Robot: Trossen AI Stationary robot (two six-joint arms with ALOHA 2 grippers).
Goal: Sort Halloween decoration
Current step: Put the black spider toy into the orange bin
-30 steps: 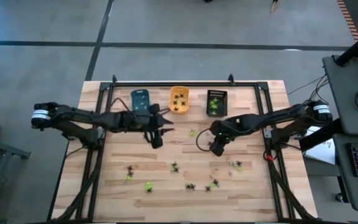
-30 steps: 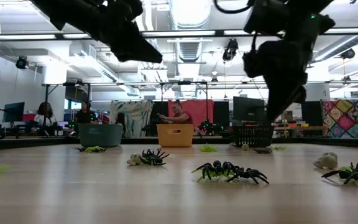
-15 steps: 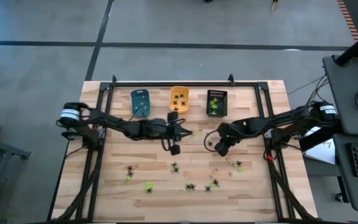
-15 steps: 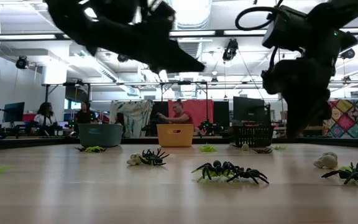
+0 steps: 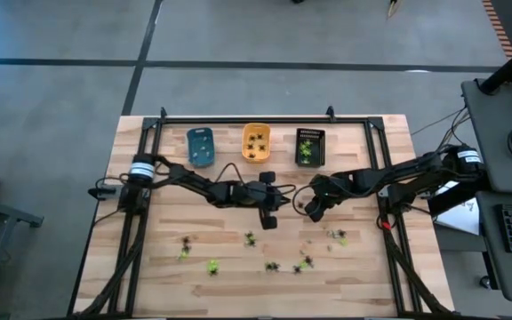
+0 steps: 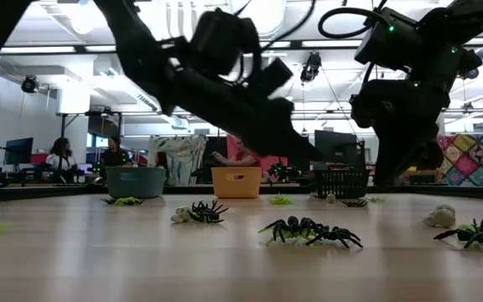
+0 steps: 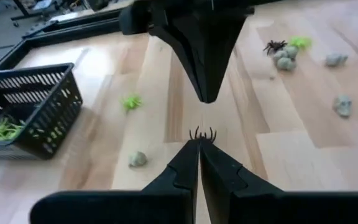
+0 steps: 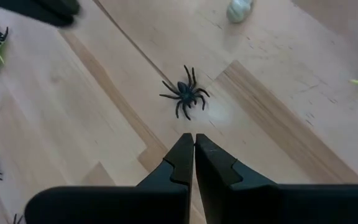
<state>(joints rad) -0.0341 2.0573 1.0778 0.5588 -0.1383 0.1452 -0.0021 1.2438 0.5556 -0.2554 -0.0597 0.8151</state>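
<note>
Black spider (image 8: 185,94) on the table (image 5: 363,267) just ahead of the right gripper (image 8: 194,144), fingers pressed together, left gripper (image 7: 199,147) likewise closed and empty, facing it

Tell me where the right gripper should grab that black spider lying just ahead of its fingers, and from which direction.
Grip the black spider across its central body, coming straight down from above. It lies flat on the bare wood with thin legs splayed all round, so the legs would probably slip or bend. The right gripper is shut and would first need to open.
</note>
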